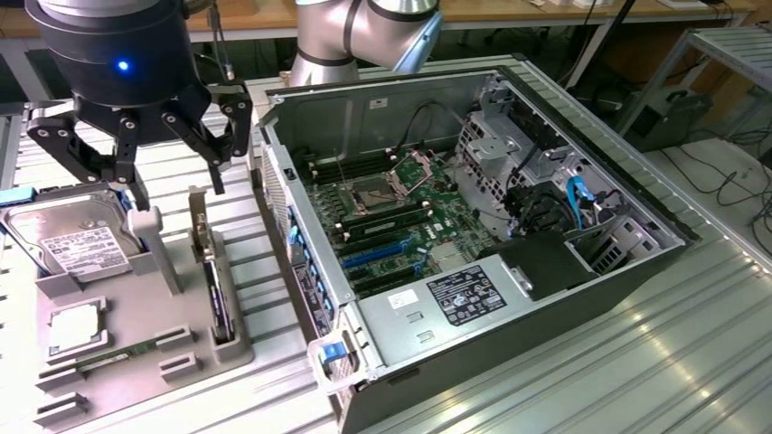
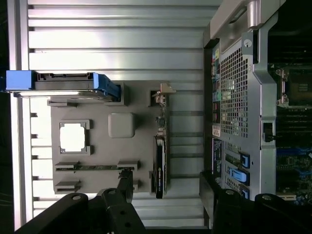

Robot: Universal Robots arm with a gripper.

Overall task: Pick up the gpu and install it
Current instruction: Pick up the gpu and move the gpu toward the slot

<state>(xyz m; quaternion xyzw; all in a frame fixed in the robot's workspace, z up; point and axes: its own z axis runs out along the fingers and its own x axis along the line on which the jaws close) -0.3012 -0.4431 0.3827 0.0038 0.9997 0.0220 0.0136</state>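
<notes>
One arm (image 1: 362,36) holds the tool (image 1: 181,197) above the grey parts tray (image 1: 145,303) on the ribbed metal counter (image 1: 627,362). The tool's jaws are spread wide with nothing between them, and its black fingers (image 1: 215,149) hang clear of everything on the tray.

The gpu (image 1: 215,291) stands on its long edge in a slot at the side of the tray nearest the open computer case (image 1: 362,108). Its pale bracket strip (image 1: 199,231) is at the end farther from the tool. From the wrist camera the gpu (image 2: 160,161) lies across the line between the two fingers (image 2: 124,187) of the tool (image 2: 166,176). The bracket (image 2: 163,95) is at the card's far end from them.

Other parts sit on the same tray (image 2: 102,146):
- A silver hard drive (image 1: 72,240) in a blue carrier is at the edge away from the case.
- A square processor chip (image 1: 75,327) is in its own recess.
- A slim green memory stick (image 1: 121,353) lies in a narrow slot near it.

The case rests on its side, just beside the tray on the exterior view's right. Its side panel is off and the green motherboard (image 1: 399,217) is exposed. The wrist camera sees the perforated rear panel (image 2: 234,87) of the case.
</notes>
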